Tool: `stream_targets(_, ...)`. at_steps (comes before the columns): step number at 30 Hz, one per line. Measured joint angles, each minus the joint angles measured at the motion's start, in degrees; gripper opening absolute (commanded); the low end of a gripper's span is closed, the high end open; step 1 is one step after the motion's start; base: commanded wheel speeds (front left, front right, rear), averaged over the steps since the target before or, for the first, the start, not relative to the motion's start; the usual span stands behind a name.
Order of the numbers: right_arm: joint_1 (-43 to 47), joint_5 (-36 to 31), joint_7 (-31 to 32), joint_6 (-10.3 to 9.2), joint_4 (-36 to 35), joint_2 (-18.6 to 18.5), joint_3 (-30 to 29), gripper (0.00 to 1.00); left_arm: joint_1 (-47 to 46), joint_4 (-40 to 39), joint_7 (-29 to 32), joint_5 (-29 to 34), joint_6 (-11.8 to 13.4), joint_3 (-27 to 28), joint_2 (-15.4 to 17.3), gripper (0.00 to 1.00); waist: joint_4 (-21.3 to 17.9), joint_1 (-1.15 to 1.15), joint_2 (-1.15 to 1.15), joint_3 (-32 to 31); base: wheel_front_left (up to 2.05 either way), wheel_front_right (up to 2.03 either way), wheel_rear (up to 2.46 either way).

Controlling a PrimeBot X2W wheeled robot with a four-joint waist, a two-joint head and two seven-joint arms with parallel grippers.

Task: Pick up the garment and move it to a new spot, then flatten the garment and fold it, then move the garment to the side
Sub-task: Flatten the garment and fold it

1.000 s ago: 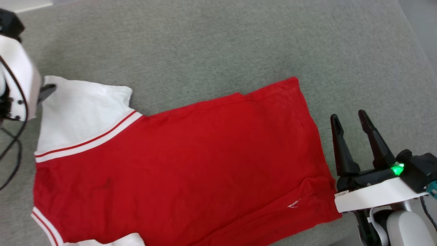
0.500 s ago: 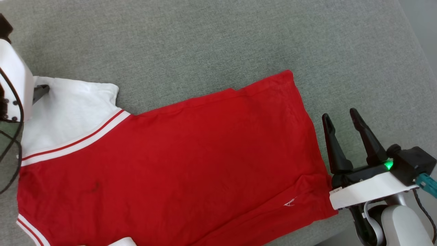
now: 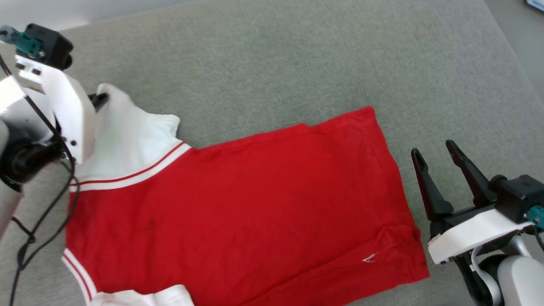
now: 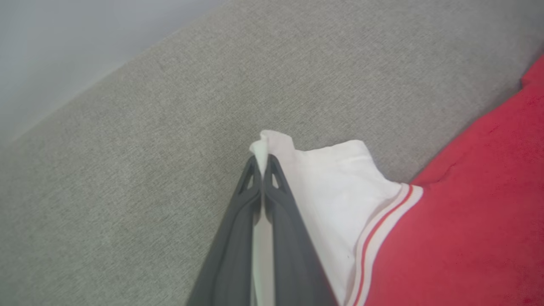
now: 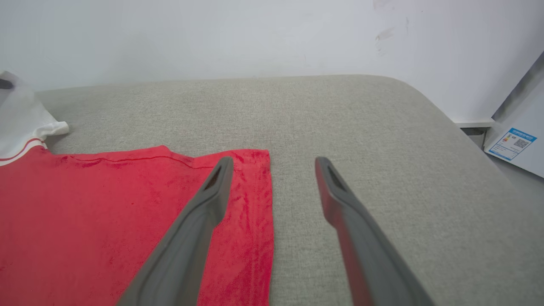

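**Item 1. Garment** [image 3: 238,204]. A red T-shirt lay spread flat on the grey upholstered surface [image 3: 276,63]. It filled the centre and lower left of the head view, with its hem toward the right of the frame. One white sleeve [image 3: 127,140], at the upper left, was joined to the body by red-and-white striped trim [image 3: 140,174]. The tip of that sleeve was drawn up into a small peak. A second white sleeve showed at the bottom edge. A small white mark [image 3: 369,257], possibly a logo though too small to read, sat near the lower right corner of the body.

**Item 2. Left gripper** [image 4: 262,163]. The fingers were pressed together on the sleeve's outer corner, and white cloth stood up between the tips at the centre of the left wrist view. In the head view the white wrist housing hid most of the fingers. A black cable [image 3: 42,229] hung at the far left.

**Item 3. Right gripper** [image 3: 433,147]. It stood at the right of the head view, just beside the hem. The fingers were spread wide and held nothing.

**Item 4. Surroundings.** In the right wrist view a pale wall [image 5: 212,38] ran across the top, and a printed label [image 5: 512,142] sat at the right edge.
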Motion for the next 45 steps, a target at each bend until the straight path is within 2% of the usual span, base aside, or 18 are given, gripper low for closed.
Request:
stream_targets(6, 0.03, 1.27, 10.51, 0.0, -1.8, -6.2, 0.92, 1.0, 2.04, -6.31, -6.36, -0.05, -0.33, -0.56, -0.11, 0.0, 3.18, -0.01, 0.0, -2.83, 0.0, 0.0, 0.0)
stream_targets(12, -4.19, 6.89, 25.75, 0.0, -2.53, -10.94, -0.2, 1.0, 4.89, -14.25, -8.5, -0.02, -0.38, -1.96, 1.44, 0.0, 7.04, 0.0, 0.0, -3.83, 0.0, 0.0, 0.0)
stream_targets(16, -8.34, 7.72, 36.42, 0.0, -1.53, -15.37, 0.6, 1.0, 6.47, -20.25, -9.73, 0.21, -0.04, -1.89, 2.63, 0.0, 9.35, 0.0, 0.0, -3.51, 0.0, 0.0, 0.0)
stream_targets(20, -12.82, 9.28, 45.45, 0.01, 0.63, -16.06, 0.63, 1.0, 8.23, -25.43, -10.73, 1.1, 1.01, -1.88, 3.78, 0.0, 11.38, 0.0, 0.0, -2.46, 0.0, 0.0, 0.0)
stream_targets(26, -18.09, 6.46, 54.76, 0.0, 6.21, -17.46, 1.44, 1.0, 10.57, -32.03, -12.44, 1.58, 2.98, -1.51, 4.52, 0.0, 14.34, 0.0, 0.0, -0.38, 0.0, 0.0, 0.0)
stream_targets(32, -20.63, 6.37, 58.09, 0.0, 9.29, -17.98, 2.8, 1.0, 11.7, -36.09, -13.92, 2.77, 3.99, -1.75, 4.6, 0.0, 17.56, 0.0, 0.0, 1.65, 0.0, 0.0, 0.0)
stream_targets(42, -20.55, 6.57, 57.79, -0.15, 13.0, -20.19, 5.99, 1.0, 13.23, -37.64, -15.94, 4.11, 4.23, -3.04, 3.27, 0.0, 21.26, -0.01, 0.0, 3.75, 0.0, 0.0, 0.0)
stream_targets(43, -20.51, 6.69, 57.43, -0.18, 13.35, -20.43, 6.3, 0.88, 13.55, -37.46, -16.01, 4.11, 4.22, -3.16, 3.27, 0.0, 21.44, -0.02, 0.0, 3.83, 0.0, 0.0, 0.0)
stream_targets(44, -20.41, 6.81, 56.9, -0.18, 13.71, -20.58, 6.39, 0.2, 13.79, -37.17, -16.18, 4.11, 4.21, -3.34, 3.27, 0.0, 21.59, -0.02, 0.0, 3.87, 0.0, 0.0, 0.0)
stream_targets(45, -20.34, 7.03, 55.97, -0.18, 13.91, -20.61, 6.58, 0.0, 13.89, -36.88, -16.46, 4.12, 4.13, -3.49, 3.27, 0.0, 21.68, -0.01, 0.0, 3.82, 0.0, 0.0, 0.0)
